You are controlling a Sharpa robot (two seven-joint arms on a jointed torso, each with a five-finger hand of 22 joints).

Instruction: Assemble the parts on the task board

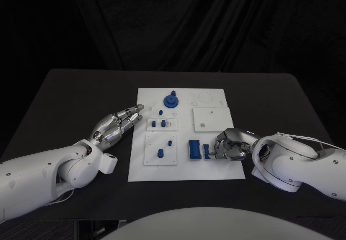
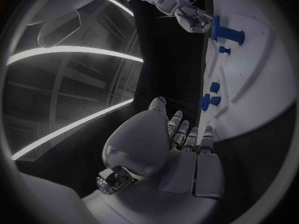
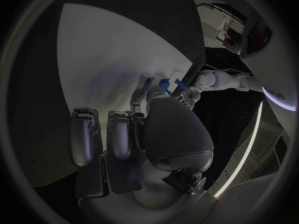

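Left hand (image 1: 117, 125) hovers with fingers straight and together, holding nothing, fingertips at the near edge of the task board (image 1: 216, 170) on the worktop (image 1: 72, 100). Just beyond those fingertips sit small blue pegs (image 1: 163, 123); farther off stands a blue knob (image 1: 171, 101). Right hand (image 1: 229, 145) curls at a blue block (image 1: 194, 149) and a slimmer blue piece (image 1: 207, 151); whether it pinches one cannot be told. Parts look light, rigid, smooth plastic: best pinched across the flat sides.

Overhead head camera; two wrist cameras behind hands
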